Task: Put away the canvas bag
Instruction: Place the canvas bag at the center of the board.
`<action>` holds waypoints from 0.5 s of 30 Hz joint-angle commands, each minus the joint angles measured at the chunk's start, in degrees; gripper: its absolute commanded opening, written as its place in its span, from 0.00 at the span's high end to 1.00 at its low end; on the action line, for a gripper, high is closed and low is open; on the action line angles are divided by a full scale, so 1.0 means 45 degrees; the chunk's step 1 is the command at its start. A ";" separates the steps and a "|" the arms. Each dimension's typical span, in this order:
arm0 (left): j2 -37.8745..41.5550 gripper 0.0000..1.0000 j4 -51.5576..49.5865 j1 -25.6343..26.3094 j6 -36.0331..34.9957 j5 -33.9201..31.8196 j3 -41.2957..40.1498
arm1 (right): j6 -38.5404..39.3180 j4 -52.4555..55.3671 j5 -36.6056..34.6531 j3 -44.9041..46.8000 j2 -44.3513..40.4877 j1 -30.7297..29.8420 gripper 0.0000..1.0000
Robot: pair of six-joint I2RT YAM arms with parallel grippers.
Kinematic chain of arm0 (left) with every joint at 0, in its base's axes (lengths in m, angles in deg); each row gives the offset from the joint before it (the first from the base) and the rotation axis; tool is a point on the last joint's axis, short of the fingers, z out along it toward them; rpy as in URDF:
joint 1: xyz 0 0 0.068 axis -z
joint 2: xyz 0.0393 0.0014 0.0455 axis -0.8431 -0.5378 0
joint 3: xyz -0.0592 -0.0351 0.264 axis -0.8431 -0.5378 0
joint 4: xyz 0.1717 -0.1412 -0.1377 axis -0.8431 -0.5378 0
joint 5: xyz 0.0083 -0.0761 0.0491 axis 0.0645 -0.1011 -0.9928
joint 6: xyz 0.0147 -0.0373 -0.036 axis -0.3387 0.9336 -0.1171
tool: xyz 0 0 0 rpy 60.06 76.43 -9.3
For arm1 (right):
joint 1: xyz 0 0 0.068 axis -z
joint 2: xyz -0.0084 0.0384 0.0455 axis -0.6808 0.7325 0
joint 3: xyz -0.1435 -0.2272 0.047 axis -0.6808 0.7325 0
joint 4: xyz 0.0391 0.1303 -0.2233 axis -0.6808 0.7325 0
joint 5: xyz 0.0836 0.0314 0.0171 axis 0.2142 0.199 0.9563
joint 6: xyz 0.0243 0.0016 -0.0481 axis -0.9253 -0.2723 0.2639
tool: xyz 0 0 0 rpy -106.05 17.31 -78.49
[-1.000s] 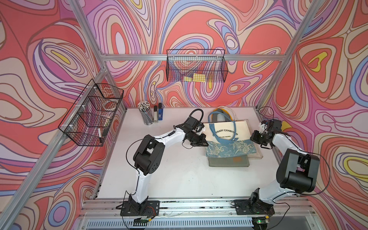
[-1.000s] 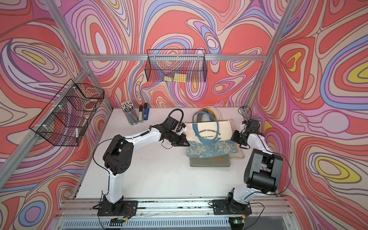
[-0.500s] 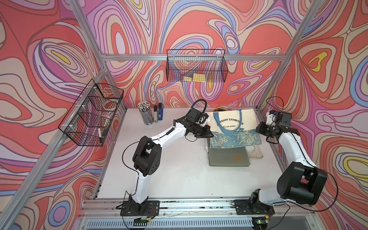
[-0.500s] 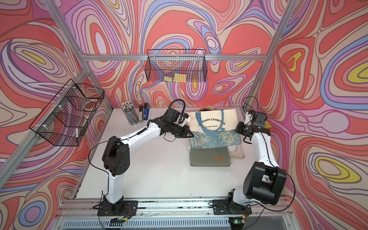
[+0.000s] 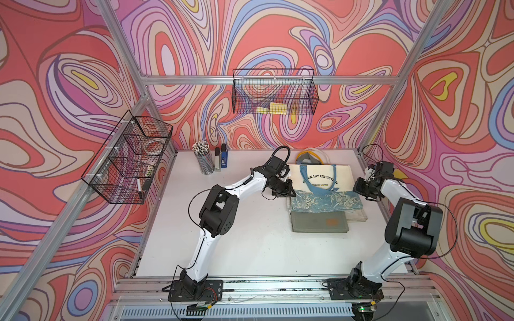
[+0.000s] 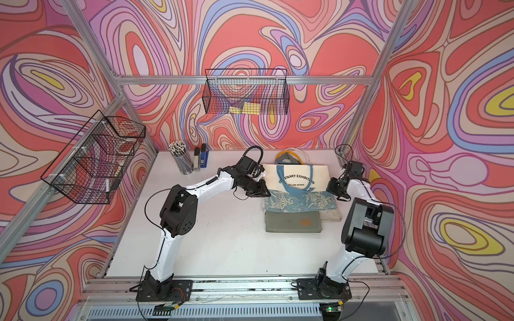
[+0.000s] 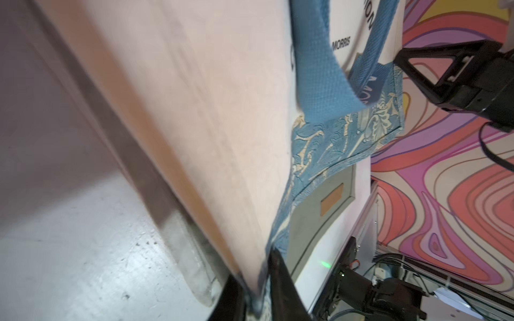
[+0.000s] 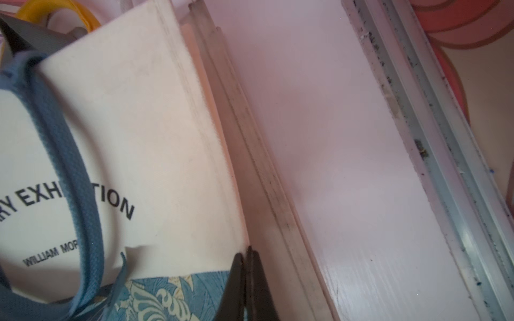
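The canvas bag (image 5: pixel 319 180) (image 6: pixel 294 180) is cream with black lettering, blue handles and a blue floral band. It lies flat on a pile of other bags at the back right of the table. My left gripper (image 5: pixel 284 191) (image 6: pixel 260 191) is at its left edge, near the floral band. In the left wrist view the left gripper (image 7: pixel 258 289) has the bag's cloth (image 7: pixel 222 139) between its jaws. My right gripper (image 5: pixel 361 191) (image 6: pixel 336 191) is at the bag's right edge. In the right wrist view the right gripper (image 8: pixel 246 278) is pinched on the bag's side seam (image 8: pixel 167 166).
Under the canvas bag lie a grey-green folded bag (image 5: pixel 319 222) and a pale bag (image 5: pixel 357 215). A yellow-handled bag (image 5: pixel 310 157) sticks out behind. A pencil cup (image 5: pixel 204 161) and stapler (image 5: pixel 224 159) stand at the back left. Wire baskets hang on the back wall (image 5: pixel 274 94) and the left wall (image 5: pixel 128 161).
Both arms lifted the canvas bag off the pile's front, carried it toward the back wall and lowered it. It now lies flat farther back, uncovering the grey-green bag.
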 commanded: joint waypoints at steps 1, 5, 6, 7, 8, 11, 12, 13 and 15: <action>0.0590 0.57 -0.1645 0.0167 -0.0741 -0.1943 0.0307 | -0.0002 0.0443 -0.0378 -0.0364 -0.0289 -0.0158 0.72; 0.2289 0.45 -0.2675 0.0347 -0.1571 -0.4372 -0.0271 | 0.0011 0.0225 -0.1235 -0.0180 -0.1745 -0.0153 0.60; 0.2854 0.44 -0.2586 0.0373 -0.1641 -0.4791 -0.0561 | 0.0019 0.0159 -0.1248 -0.0118 -0.2158 -0.0149 0.58; 0.3359 0.43 -0.2363 0.0410 -0.1640 -0.4969 -0.0825 | -0.0021 0.0081 -0.1044 -0.0066 -0.2482 -0.0148 0.57; 0.3698 0.42 -0.2110 0.0431 -0.1618 -0.4937 -0.0975 | -0.0042 0.0029 -0.0642 -0.0030 -0.2659 -0.0148 0.57; 0.4068 0.40 -0.1746 0.0724 -0.1500 -0.4557 -0.0466 | -0.0529 0.0047 0.0450 0.0015 -0.2778 -0.0204 0.60; 0.3921 0.39 -0.1729 0.0937 -0.1560 -0.4334 -0.0008 | -0.0760 -0.0036 0.0646 0.0206 -0.2761 -0.0241 0.62; 0.3630 0.39 -0.1737 0.1166 -0.1518 -0.4125 0.0490 | -0.0963 -0.0259 0.0738 0.0555 -0.2750 -0.0326 0.65; 0.2914 0.39 -0.1313 0.1428 -0.1009 -0.3493 0.1020 | -0.1507 -0.0910 0.1105 0.1470 -0.2723 -0.0367 0.67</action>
